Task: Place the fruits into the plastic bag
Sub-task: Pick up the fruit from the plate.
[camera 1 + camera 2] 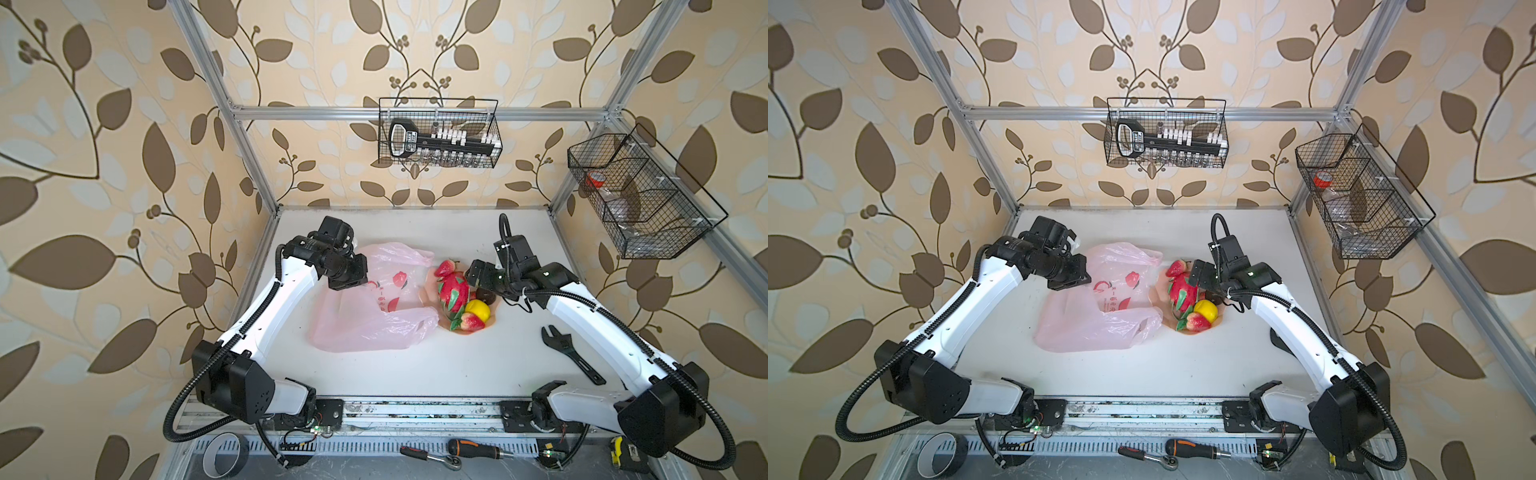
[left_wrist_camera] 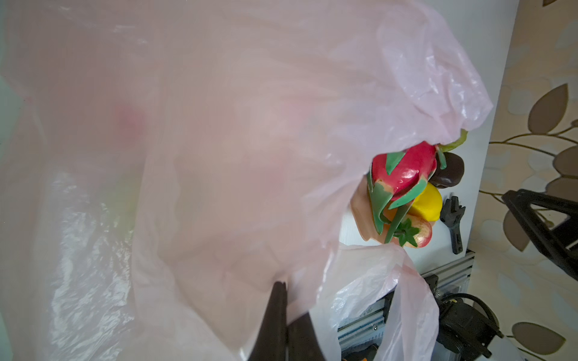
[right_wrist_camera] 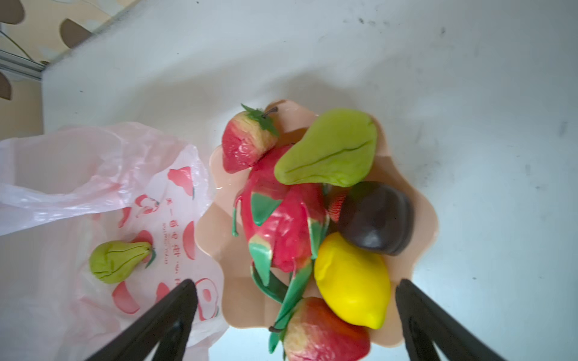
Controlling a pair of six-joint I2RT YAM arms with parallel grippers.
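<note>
I hold the bag open
My left gripper pinches its film, lifting the mouth; right gripper, spread wide, hovers above the fruits to pick.

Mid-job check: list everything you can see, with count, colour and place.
plastic bag: 1, pale pink, on the table beside the plate
pear: 2, green, this one on the plate, another in the bag
strawberry: 2 clear, red, this and another at opposite plate edges
dragon fruit: 1, red and green, middle of plate
lemon: 1, yellow, on plate
dark fruit: 1, brown, on plate beside lemon
plate: 1, peach, on table
wrench: 1, black, on table by right arm
wire basket: 2, black, hung on frame, second
ratchet: 1, red handle, front ledge
screwdriver: 1, black and orange, front ledge
table: 1, white
left end effector: 1, black, shut on plastic bag
right end effector: 1, black, open above plate
</note>
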